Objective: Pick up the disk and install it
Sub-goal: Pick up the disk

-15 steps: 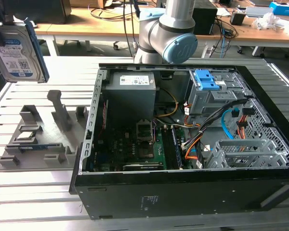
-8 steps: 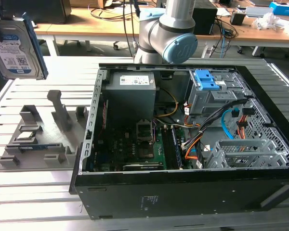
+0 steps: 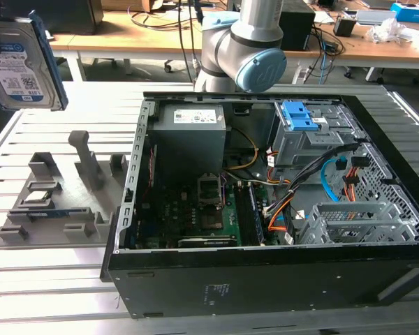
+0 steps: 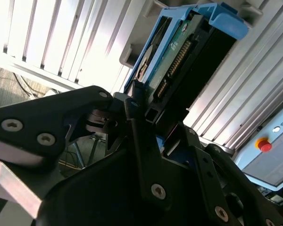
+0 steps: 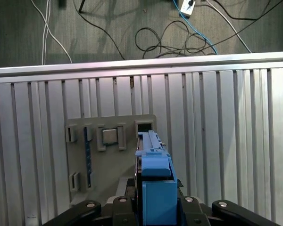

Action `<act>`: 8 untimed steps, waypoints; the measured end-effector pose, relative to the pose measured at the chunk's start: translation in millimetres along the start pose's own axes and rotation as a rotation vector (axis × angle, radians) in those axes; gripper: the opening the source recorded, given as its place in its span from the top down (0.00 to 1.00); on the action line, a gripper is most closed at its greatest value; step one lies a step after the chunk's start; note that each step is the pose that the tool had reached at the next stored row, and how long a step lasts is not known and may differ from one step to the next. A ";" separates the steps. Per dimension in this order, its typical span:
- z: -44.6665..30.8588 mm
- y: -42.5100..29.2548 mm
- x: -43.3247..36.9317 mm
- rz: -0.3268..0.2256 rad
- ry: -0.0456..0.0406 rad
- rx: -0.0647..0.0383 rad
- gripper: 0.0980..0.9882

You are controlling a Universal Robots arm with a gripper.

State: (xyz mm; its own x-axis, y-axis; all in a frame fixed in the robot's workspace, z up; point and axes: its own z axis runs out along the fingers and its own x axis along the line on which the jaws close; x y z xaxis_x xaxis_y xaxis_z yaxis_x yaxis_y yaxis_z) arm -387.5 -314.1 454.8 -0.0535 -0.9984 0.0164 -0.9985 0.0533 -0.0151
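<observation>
You had the gripper (image 4: pixel 144 113) clamped on the disk (image 3: pixel 21 66), above the grey holder (image 3: pixel 56 213). In the exterior view, the computer case (image 3: pixel 265 286) lay at the disk's 4 o'clock.

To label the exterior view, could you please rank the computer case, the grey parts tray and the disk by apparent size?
1. computer case, clearly largest.
2. grey parts tray.
3. disk, though the picture's edge cuts it and it is probably nearer the camera, so tray versus disk is unsure.

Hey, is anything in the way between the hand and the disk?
Nothing visible. The hand is shut on the disk and holds it in the air above the grey fixture.
</observation>
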 end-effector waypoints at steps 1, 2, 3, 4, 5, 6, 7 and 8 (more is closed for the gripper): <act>-2.0 0.0 0.0 0.000 -0.0003 0.000 0.70; -3.5 0.0 0.1 0.000 -0.0005 0.000 0.70; -4.9 -0.1 0.1 0.000 -0.0006 0.000 0.70; -5.9 -0.1 0.1 0.000 -0.0008 0.000 0.70; -6.9 -0.1 0.1 0.000 -0.0009 0.000 0.70; -8.8 -0.2 0.1 0.000 -0.0013 0.000 0.70; -9.7 -0.2 0.2 0.000 -0.0014 0.000 0.70; -10.6 -0.2 0.2 0.000 -0.0015 0.000 0.70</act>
State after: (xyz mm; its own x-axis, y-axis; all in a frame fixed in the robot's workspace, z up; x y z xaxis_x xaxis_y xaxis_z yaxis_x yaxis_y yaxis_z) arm -387.5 -314.1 465.4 -0.0535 -0.9985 0.0150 -0.9985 0.0533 -0.0150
